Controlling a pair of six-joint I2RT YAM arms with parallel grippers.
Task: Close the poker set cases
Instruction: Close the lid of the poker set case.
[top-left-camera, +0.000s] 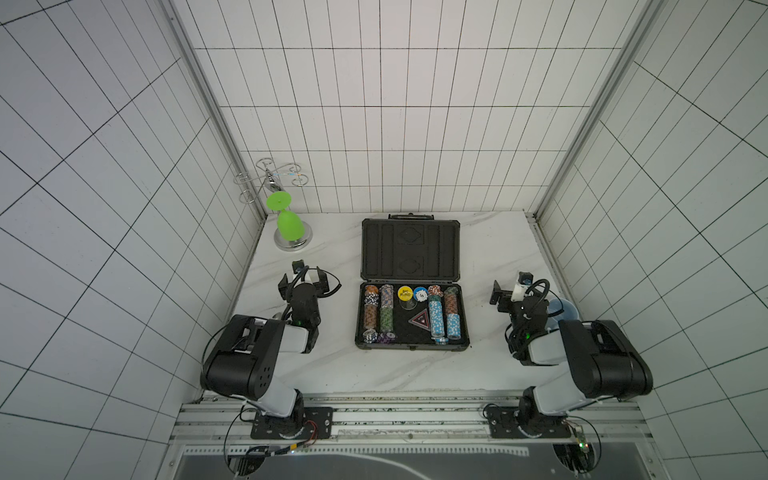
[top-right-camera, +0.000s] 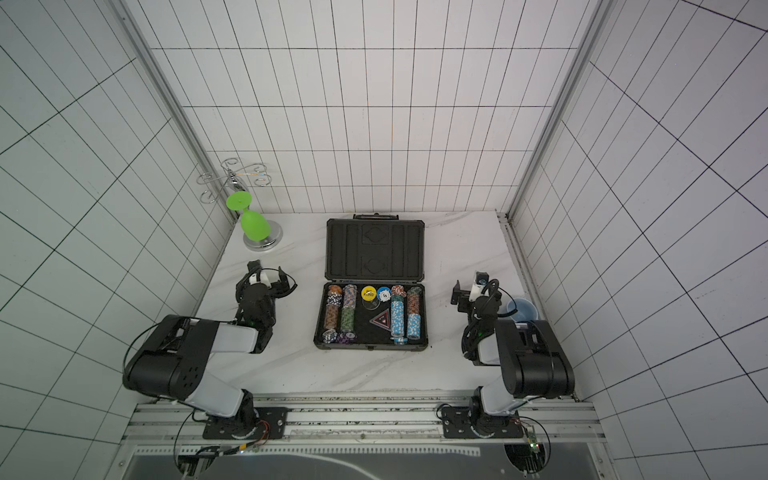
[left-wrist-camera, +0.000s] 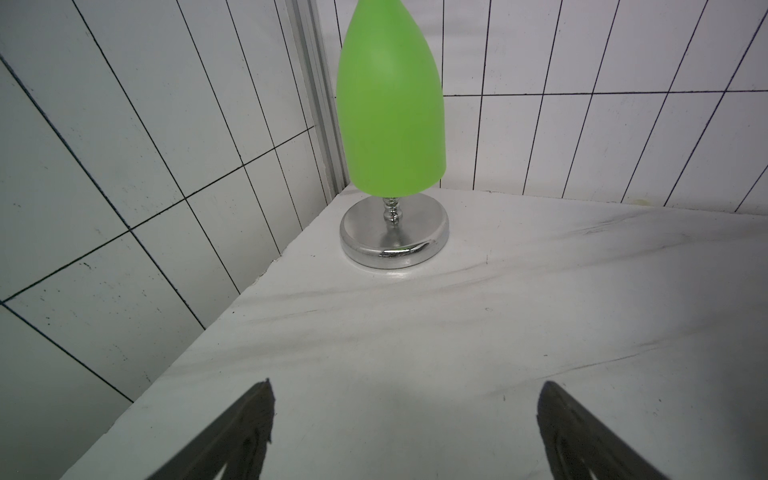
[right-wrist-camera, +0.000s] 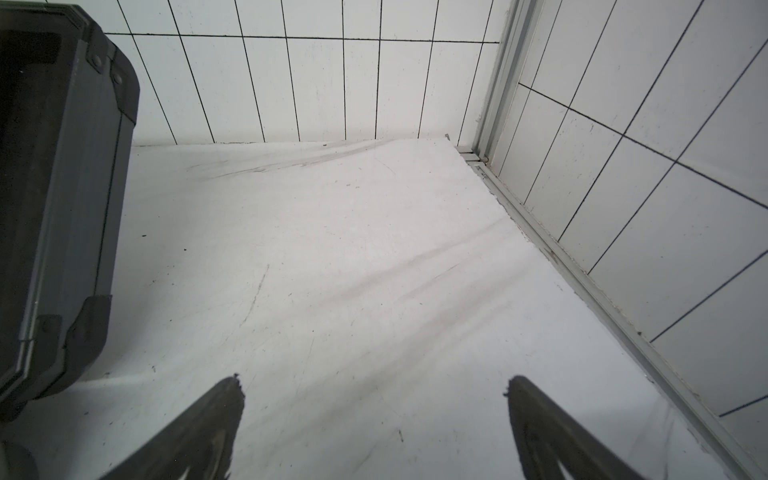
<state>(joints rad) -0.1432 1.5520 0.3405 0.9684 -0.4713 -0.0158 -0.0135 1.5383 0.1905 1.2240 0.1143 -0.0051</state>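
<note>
Poker set case (top-left-camera: 409, 249) is at frame centre in both top views. Its lid is open and raised behind the chip tray, with the handle (top-left-camera: 410, 216) at the lid's upper edge, near the back wall. Chips (top-left-camera: 434, 318) fill the near half.

Bare table (top-left-camera: 494, 249) flanks the case on both sides, and a strip runs below its near edge.

Left gripper (top-left-camera: 303, 282) is left of centre, jaws apart, holding nothing. Right gripper (top-left-camera: 513, 293) is right of centre, also spread and empty. Both stand apart from the case walls.

A green glass (top-left-camera: 286, 224) hangs on a chrome rack (top-left-camera: 293, 245) at upper left of the table, in the corner. A blue cup (top-left-camera: 565, 309) sits by the right arm, near the table's right edge.
</note>
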